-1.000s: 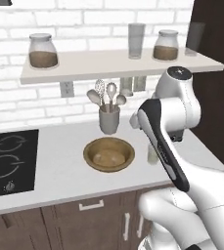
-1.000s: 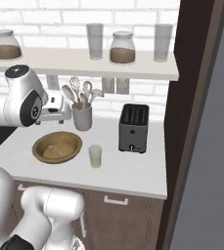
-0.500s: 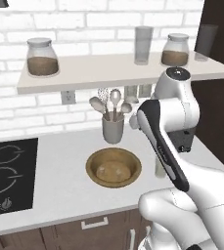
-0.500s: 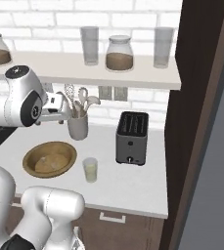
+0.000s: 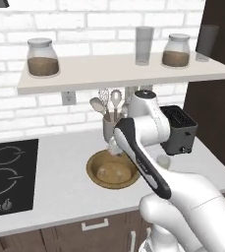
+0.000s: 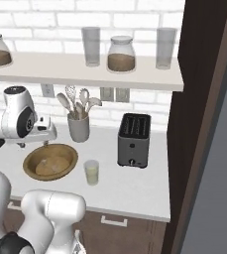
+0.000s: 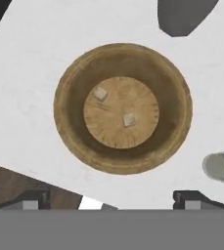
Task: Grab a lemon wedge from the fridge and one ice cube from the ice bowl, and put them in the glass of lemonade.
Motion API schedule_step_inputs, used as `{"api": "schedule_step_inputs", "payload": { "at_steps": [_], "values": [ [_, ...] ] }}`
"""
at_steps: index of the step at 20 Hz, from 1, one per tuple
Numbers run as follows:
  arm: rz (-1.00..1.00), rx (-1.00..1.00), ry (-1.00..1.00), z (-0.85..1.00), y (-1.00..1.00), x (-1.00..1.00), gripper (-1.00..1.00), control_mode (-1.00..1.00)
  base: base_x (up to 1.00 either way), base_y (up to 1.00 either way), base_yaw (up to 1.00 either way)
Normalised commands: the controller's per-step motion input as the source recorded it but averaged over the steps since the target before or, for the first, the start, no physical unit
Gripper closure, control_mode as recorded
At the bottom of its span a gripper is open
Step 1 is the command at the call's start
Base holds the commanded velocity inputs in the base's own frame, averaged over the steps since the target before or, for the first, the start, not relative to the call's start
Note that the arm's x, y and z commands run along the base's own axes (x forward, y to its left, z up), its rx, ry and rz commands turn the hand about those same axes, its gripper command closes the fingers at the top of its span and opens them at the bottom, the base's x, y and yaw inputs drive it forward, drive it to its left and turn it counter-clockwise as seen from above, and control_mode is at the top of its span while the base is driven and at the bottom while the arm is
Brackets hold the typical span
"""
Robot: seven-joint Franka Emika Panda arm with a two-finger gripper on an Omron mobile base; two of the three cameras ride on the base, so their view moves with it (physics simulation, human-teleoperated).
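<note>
The gripper [image 7: 108, 205] hung above the ice bowl [image 7: 72, 78], its two fingertips [image 7: 28, 202] spread wide apart and holding nothing. The wooden bowl stood on the white counter [image 6: 135, 183], in front of the grey utensil cup [image 6: 79, 127]. Two pale ice cubes [image 7: 128, 119] lay apart on its flat bottom. The glass of lemonade [image 6: 91, 172] stood just beside the bowl, between it and the dark toaster [image 6: 134, 140].
</note>
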Motion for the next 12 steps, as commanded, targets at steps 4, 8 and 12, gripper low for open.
{"api": "schedule_step_inputs", "payload": {
  "at_steps": [4,8,12],
  "values": [
    [0.11,-0.07,0.25,-1.0,0.19,0.3,-1.0,-1.0,0.0,0.0,0.0],
    [0.04,-0.11,0.16,-0.93,-0.07,0.32,-1.0,-1.0,0.0,0.0,0.0],
    [0.0,-0.08,0.01,-0.49,-0.19,0.12,-1.0,-1.0,0.0,0.0,0.0]
  ]
}}
